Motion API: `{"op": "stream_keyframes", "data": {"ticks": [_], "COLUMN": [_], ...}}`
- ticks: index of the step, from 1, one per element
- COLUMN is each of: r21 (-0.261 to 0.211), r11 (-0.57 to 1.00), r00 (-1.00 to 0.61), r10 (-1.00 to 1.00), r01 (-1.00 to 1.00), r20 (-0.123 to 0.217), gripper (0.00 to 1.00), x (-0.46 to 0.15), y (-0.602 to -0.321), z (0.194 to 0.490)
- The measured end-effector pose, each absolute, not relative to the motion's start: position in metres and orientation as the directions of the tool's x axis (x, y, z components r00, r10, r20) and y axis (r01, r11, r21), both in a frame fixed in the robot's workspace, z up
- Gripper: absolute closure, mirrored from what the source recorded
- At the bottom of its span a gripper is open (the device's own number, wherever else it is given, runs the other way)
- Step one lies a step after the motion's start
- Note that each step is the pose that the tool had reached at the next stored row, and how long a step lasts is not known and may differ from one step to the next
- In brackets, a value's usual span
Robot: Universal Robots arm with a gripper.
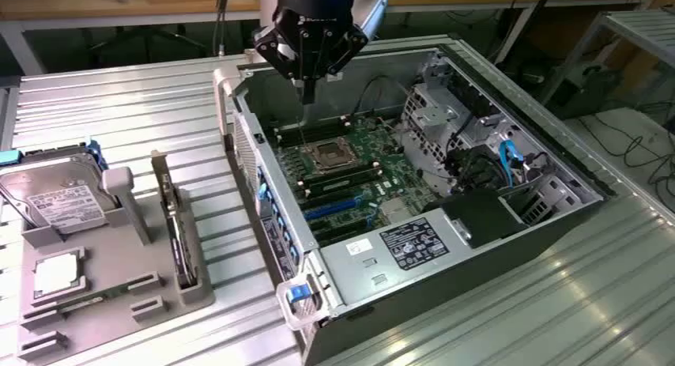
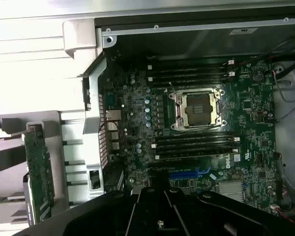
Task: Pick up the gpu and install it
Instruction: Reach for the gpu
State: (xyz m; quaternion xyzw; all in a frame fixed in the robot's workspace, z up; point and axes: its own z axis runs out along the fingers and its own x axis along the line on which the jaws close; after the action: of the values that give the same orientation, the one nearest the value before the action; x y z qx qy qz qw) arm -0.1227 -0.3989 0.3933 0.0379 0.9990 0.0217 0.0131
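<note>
claw (image 1: pixel 307 96): closed, above case (image 1: pixel 464 281) | gpu (image 1: pixel 174 224): well apart, in holder (image 1: pixel 111 275)

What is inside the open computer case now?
A motherboard with a bare processor socket, empty blue card slot, cables and a drive cage. The gpu stands outside, in the grey holder. The shut pincer hides part of the board in the wrist view.

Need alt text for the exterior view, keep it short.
The black robot tool, fingers closed and empty, hangs above the green motherboard inside an open metal desktop computer case. At the exterior view's left, the thin dark gpu card stands on edge in a grey holder tray, beside a silver hard drive.
</note>
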Motion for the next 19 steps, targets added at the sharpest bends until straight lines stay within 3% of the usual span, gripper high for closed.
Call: {"op": "stream_keyframes", "data": {"ticks": [19], "r21": [0.044], "r11": [0.996], "r00": [-0.997], "r10": [0.076], "r01": [0.075], "r20": [-0.024], "gripper": [0.89], "x": [-0.136], "y": [-0.399], "z": [0.393]}}
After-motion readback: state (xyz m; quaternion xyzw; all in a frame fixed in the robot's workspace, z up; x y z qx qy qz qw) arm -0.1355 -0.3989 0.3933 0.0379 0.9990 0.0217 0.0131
